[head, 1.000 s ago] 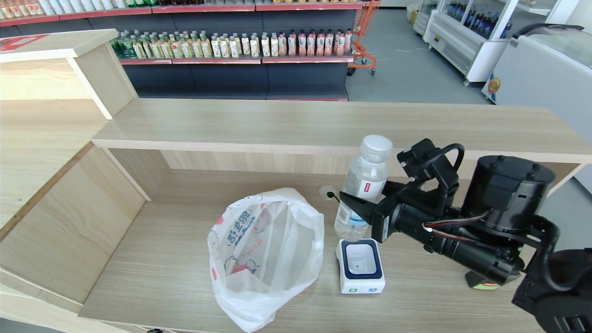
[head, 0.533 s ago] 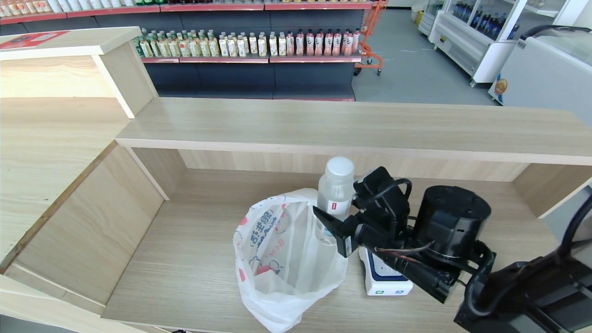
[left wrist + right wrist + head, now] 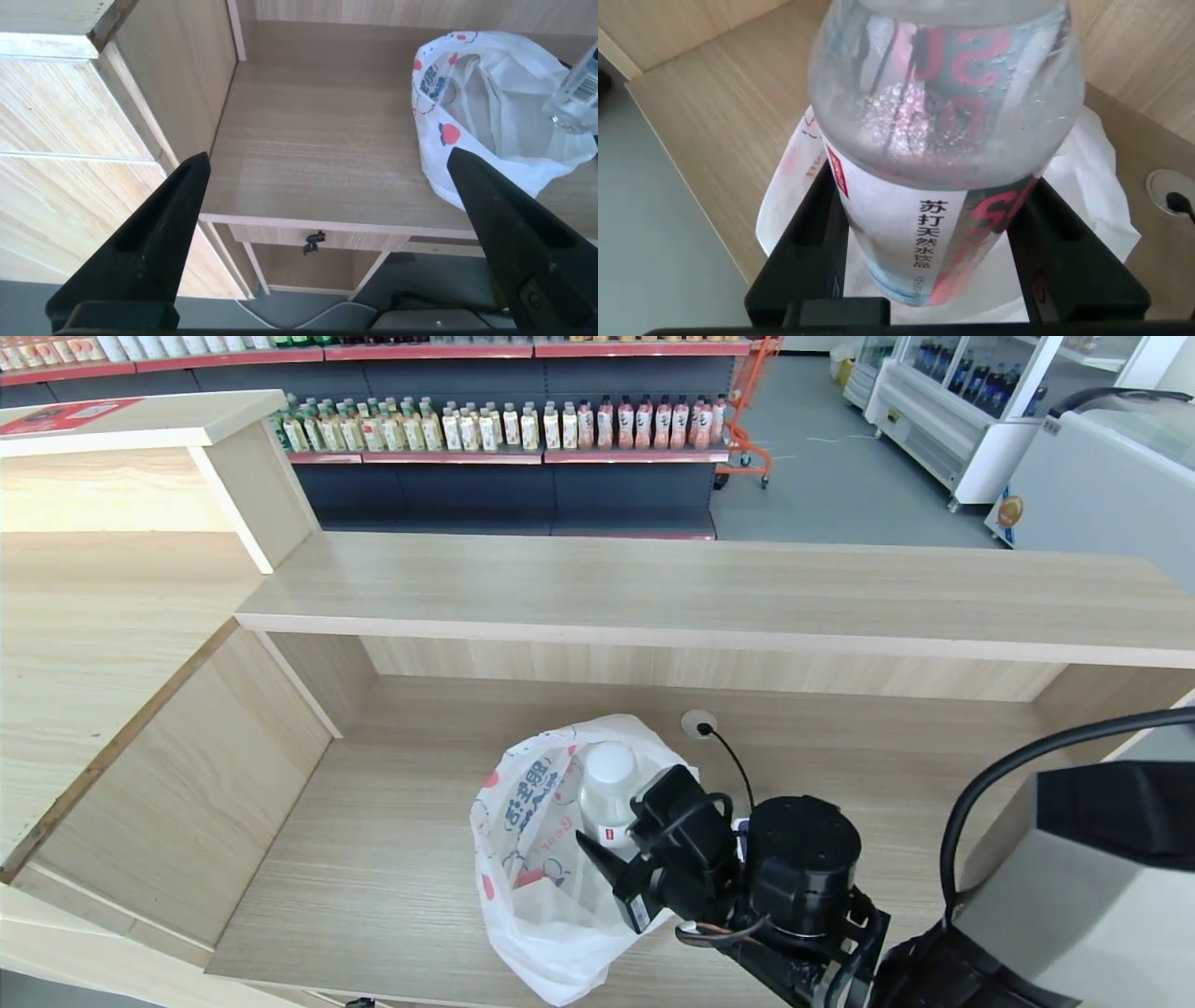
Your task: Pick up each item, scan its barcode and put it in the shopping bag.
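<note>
A clear water bottle (image 3: 607, 789) with a white cap and a red-and-white label stands upright in the mouth of the white printed shopping bag (image 3: 523, 887), lower part inside. My right gripper (image 3: 611, 845) is shut on the bottle's body from the right side. In the right wrist view the bottle (image 3: 943, 121) sits between the black fingers (image 3: 799, 257) of the right gripper (image 3: 934, 280), with the bag (image 3: 789, 191) underneath. My left gripper (image 3: 341, 243) hangs open and empty near the counter's front edge, left of the bag (image 3: 486, 103) and the bottle (image 3: 579, 89).
The bag rests on a sunken wooden counter (image 3: 373, 840) with a side wall (image 3: 187, 775) on the left and a raised shelf (image 3: 709, 597) behind. A cable port (image 3: 698, 721) with a black cable lies just behind the bag. Bare counter lies left of the bag.
The head camera shifted. My right arm carried the bottle leftwards from above the white scanner to the bag, then lowered it into the bag's mouth.
</note>
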### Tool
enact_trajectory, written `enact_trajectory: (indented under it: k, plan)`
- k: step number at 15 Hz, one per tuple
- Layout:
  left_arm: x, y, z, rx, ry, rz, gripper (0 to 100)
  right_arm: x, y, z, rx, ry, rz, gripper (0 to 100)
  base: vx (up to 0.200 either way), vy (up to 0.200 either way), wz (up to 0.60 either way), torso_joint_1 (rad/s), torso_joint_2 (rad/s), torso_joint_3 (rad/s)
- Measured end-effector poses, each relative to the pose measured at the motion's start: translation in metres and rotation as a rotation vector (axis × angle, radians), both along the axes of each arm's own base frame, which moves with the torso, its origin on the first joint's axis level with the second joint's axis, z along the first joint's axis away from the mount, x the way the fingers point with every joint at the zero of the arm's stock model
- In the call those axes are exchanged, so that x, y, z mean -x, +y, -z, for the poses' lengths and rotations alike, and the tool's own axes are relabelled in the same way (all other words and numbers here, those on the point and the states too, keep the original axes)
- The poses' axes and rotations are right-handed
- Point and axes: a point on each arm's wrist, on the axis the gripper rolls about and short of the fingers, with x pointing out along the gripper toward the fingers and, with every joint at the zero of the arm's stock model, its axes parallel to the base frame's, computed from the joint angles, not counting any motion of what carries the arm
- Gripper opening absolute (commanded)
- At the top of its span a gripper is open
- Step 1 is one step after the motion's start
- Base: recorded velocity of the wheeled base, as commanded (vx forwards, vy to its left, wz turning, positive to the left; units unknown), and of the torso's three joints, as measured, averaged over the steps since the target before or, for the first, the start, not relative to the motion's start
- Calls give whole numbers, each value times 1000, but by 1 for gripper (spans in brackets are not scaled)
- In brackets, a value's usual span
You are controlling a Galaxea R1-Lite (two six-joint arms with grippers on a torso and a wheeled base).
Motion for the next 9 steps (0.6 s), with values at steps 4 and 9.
enact_trajectory:
  k: [4, 9]
  plan:
    - [0, 0, 0, 0, 0, 0, 100, -8, 3, 25, -11, -8, -6, 0, 0, 0, 0, 0, 0, 0]
    - [0, 0, 0, 0, 0, 0, 100, -12, 3, 44, 29, 28, -9, 0, 0, 0, 0, 0, 0, 0]
